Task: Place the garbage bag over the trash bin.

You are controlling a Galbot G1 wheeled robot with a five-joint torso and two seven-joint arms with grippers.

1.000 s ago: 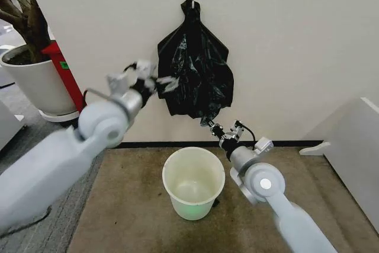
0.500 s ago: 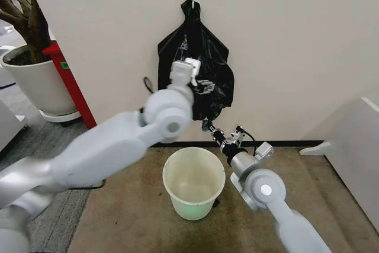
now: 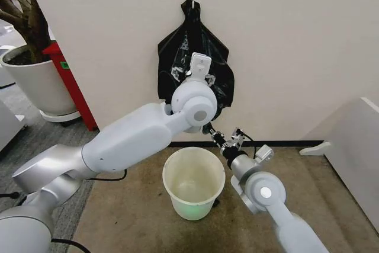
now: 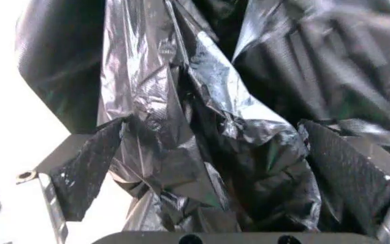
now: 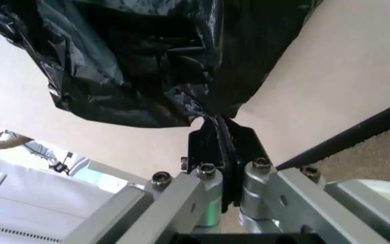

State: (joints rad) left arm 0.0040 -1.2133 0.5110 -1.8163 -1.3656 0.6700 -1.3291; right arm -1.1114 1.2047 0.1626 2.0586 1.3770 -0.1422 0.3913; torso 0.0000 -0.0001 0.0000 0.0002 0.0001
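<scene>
From my head, my left arm hides much of the garbage bag (image 3: 204, 57), which hangs on the wall above the trash bin (image 3: 193, 182) on the floor. My left wrist camera shows what that arm covers: my left gripper (image 4: 208, 168) spread wide, crinkled black plastic bunched between its two pads, touching them. My right gripper (image 5: 223, 147), below the bag and above the bin's rim, is clenched on the bag's lowest corner.
</scene>
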